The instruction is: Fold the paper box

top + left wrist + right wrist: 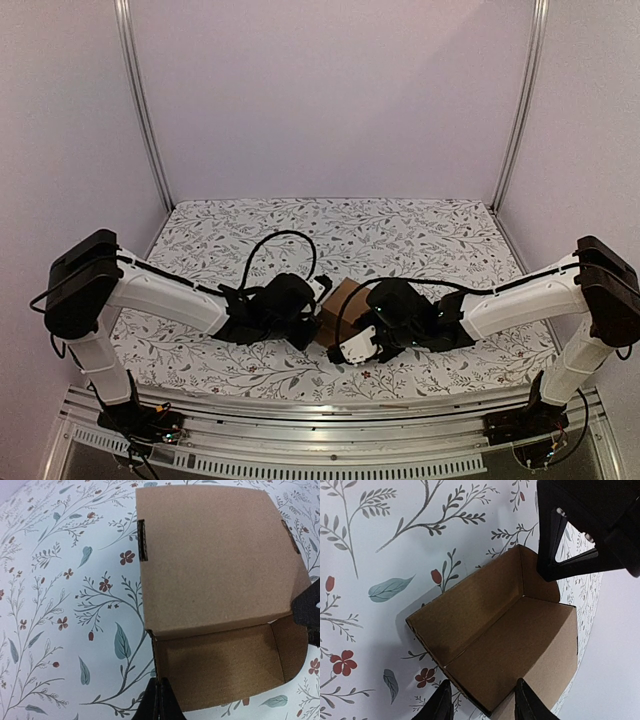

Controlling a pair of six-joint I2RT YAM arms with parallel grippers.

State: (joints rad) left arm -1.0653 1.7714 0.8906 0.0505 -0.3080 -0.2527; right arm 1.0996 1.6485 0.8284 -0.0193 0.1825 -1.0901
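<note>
Your left gripper (159,700): fingers pressed together at wall edge of plain brown cardboard paper box (215,555), probably steadying it. Box sits on floral tablecloth (400,230) between both grippers, lid open. Your right gripper (485,702): half-spread, straddling box end.

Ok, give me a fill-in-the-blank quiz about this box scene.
1. The cardboard box is ___ in colour.
2. The left gripper is ___, not open.
3. The cloth shows leaves and small red ___.
4. Nothing lies inside the cardboard box: it is ___.
Missing: brown; shut; flowers; empty.
</note>
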